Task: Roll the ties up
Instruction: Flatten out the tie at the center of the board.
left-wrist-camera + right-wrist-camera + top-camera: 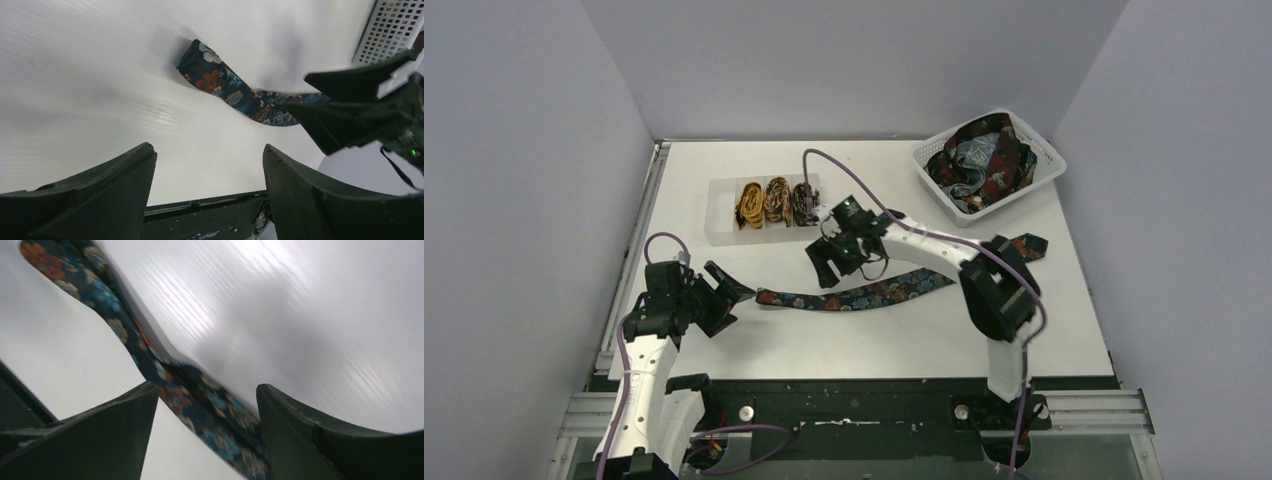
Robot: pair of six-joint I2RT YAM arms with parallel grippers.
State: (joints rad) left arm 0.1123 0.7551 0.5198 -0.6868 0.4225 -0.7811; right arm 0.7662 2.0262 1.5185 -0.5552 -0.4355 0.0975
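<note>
Black and spread empty, my left tool (730, 298) faces the narrow end of the navy tie (874, 295), which lies flat along the bench (904, 340), running rightward below my right tool (829, 268), likewise spread empty, so the left is nearer that end.

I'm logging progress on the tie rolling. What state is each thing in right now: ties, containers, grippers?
Floral tie: unrolled, lying flat on the table.
Three coiled ties: rolled, side by side in the clear tray.
Basket ties: unrolled, heaped in the white basket.
Left gripper: open, empty.
Right gripper: open, over the floral tie.
</note>
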